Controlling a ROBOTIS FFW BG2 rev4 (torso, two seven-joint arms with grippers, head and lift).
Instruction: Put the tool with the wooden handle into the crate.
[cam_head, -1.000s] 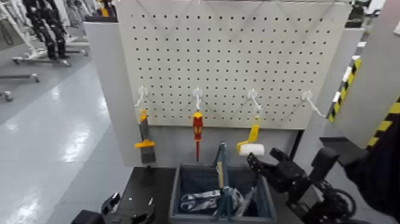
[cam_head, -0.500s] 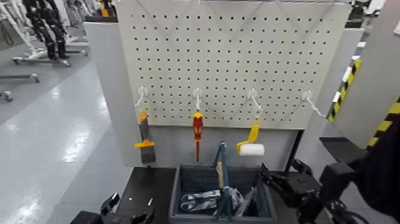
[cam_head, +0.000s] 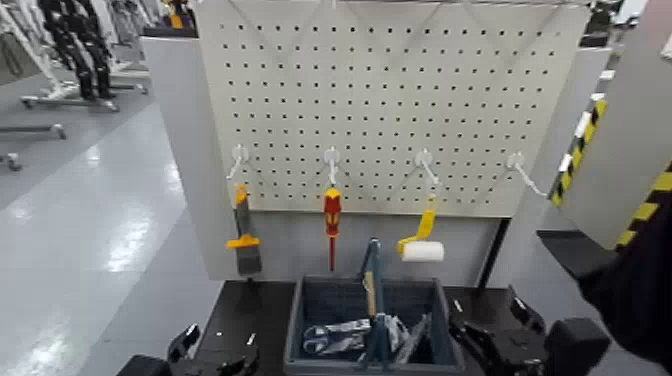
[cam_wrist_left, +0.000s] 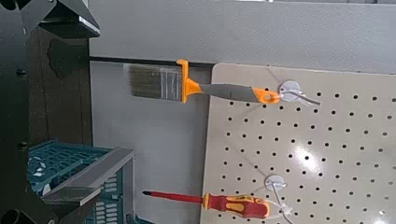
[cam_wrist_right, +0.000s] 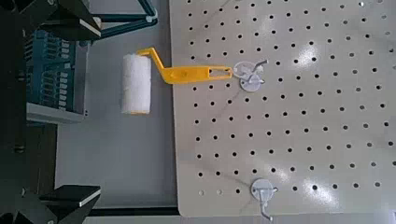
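Right gripper (cam_head: 485, 314) spread, nothing between its fingers; crate (cam_head: 453, 345) just to its left. Pale tan strip (cam_head: 370, 294) beside the crate's loop, probably the grip on its carrying handle; trowel not made out. Left gripper (cam_head: 219, 347) parked across the crate, also spread. Judged stiff, fairly light, little slip; if reseating, pinch mid-handle
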